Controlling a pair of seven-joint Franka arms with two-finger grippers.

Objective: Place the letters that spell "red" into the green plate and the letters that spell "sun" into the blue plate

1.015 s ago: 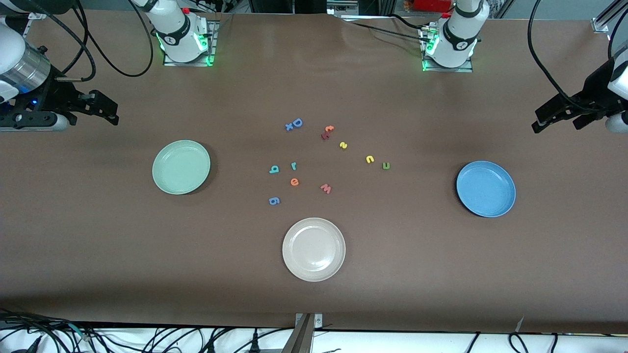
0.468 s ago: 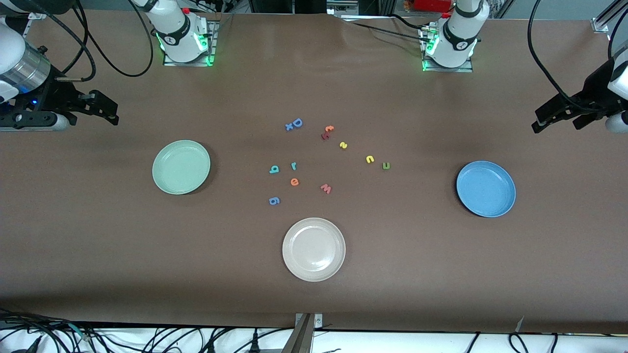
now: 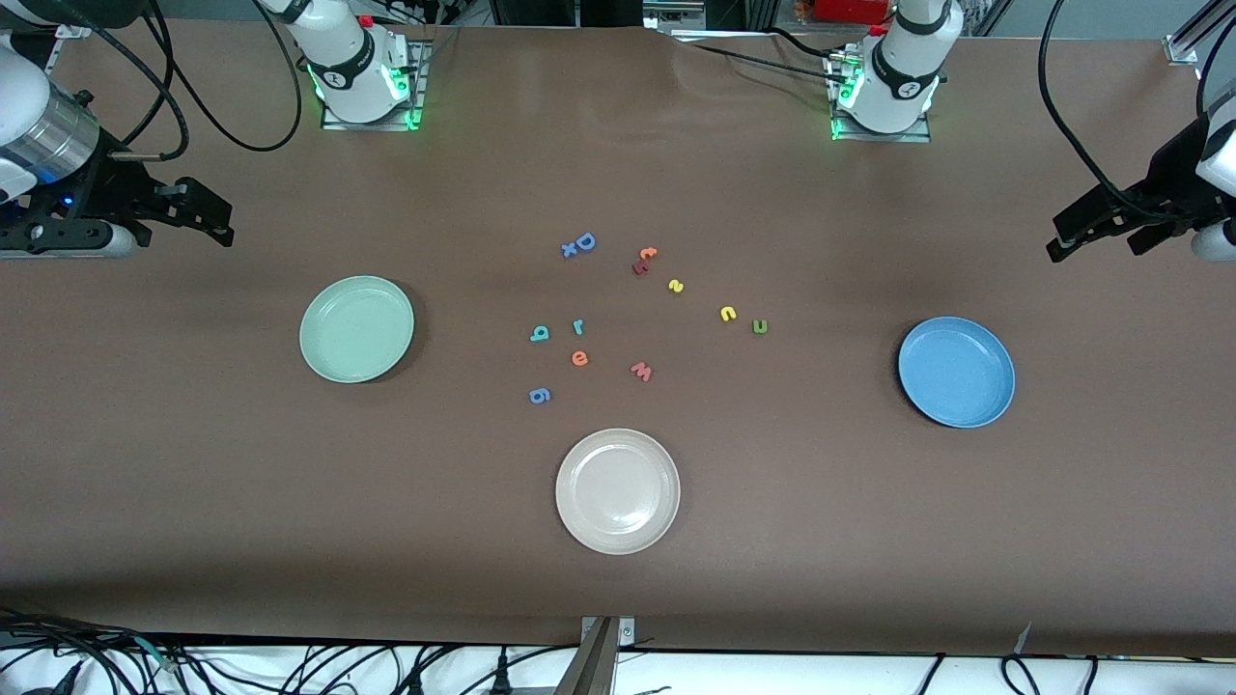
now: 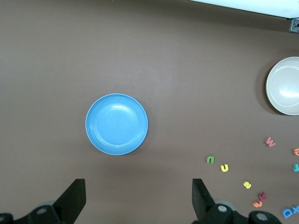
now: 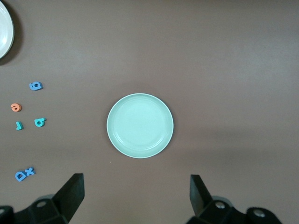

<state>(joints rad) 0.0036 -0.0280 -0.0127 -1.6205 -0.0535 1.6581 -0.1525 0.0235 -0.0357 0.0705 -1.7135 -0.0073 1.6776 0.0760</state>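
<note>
No movement since earlier: left gripper (image 3: 1096, 235) and right gripper (image 3: 198, 212) jaws wide, empty, waiting.

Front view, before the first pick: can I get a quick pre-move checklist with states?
1. Left end effector open, holding nothing: ok.
2. Right end effector open, holding nothing: ok.
3. Green plate holds nothing: ok.
4. Blue plate holds nothing: ok.
5. Teal r, orange e, teal d lie apart on the table: ok.
6. Yellow s, yellow n, green u lie apart: ok.
</note>
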